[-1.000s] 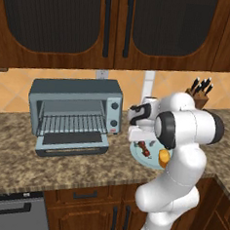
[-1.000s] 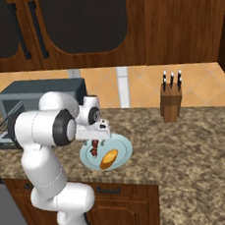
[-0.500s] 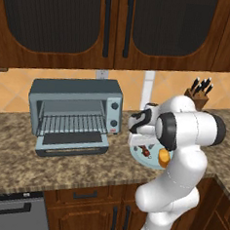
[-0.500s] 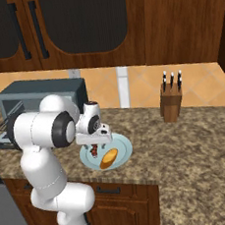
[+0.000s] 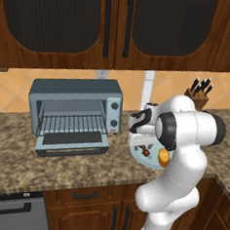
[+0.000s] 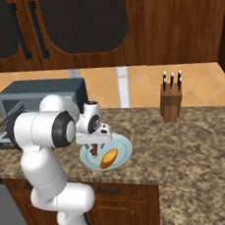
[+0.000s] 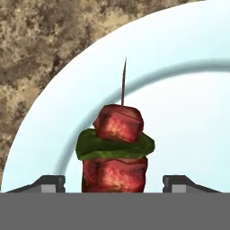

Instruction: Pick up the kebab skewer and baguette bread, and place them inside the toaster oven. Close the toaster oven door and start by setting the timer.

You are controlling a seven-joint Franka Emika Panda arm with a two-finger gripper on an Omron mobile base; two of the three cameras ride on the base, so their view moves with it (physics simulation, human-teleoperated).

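The kebab skewer (image 7: pixel 117 143), red meat chunks with a green slice on a thin stick, lies on the pale blue plate (image 7: pixel 179 112). My gripper (image 7: pixel 114 182) is down over it, open, one fingertip on each side with a small gap to the meat. From the base views the gripper (image 5: pixel 143 142) (image 6: pixel 94 145) points down at the skewer (image 5: pixel 144 151) (image 6: pixel 94 150). The golden baguette bread (image 5: pixel 163 157) (image 6: pixel 109 158) rests on the same plate (image 5: pixel 139 159) (image 6: pixel 124 150), beside the skewer. The grey-blue toaster oven (image 5: pixel 75 92) (image 6: pixel 38 91) stands left of the plate, its door (image 5: pixel 73 143) folded down and the wire rack showing.
A wooden knife block (image 5: pixel 199 92) (image 6: pixel 171 103) stands at the back right of the speckled counter (image 5: pixel 16 153). Dark wood cabinets (image 5: pixel 114 24) hang above. A dishwasher front (image 5: pixel 11 211) sits under the counter at the lower left.
The hand has come down onto the plate over the skewer, and the fingers are open around it. Plate, bread and oven have not moved.
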